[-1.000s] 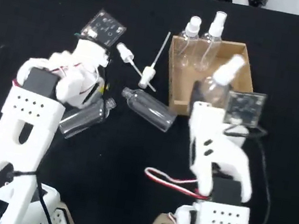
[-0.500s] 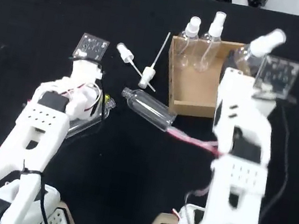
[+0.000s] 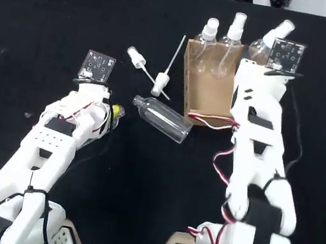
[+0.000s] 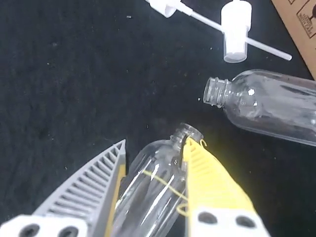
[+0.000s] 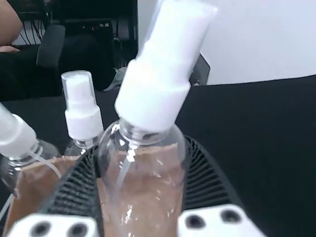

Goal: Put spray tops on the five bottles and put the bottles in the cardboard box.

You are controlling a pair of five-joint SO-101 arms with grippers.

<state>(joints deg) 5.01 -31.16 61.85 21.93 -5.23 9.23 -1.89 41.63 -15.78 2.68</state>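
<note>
Since right hand (image 3: 263, 56) grips capped bottle (image 5: 143, 168) above cardboard box (image 3: 207, 98) far corner, beside 2 standing bottles (image 3: 204, 57), I'd lower upright, clear of neighbours, release once seated. Left hand (image 4: 155, 143) is part open around uncapped bottle (image 4: 153, 182) on worktop (image 3: 76, 7).

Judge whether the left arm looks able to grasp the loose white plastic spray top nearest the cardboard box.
Probably not: the left gripper is part open around an uncapped clear plastic bottle, so its jaws are not free. The neck of a second uncapped bottle lies roughly between it and the white spray top.
</note>
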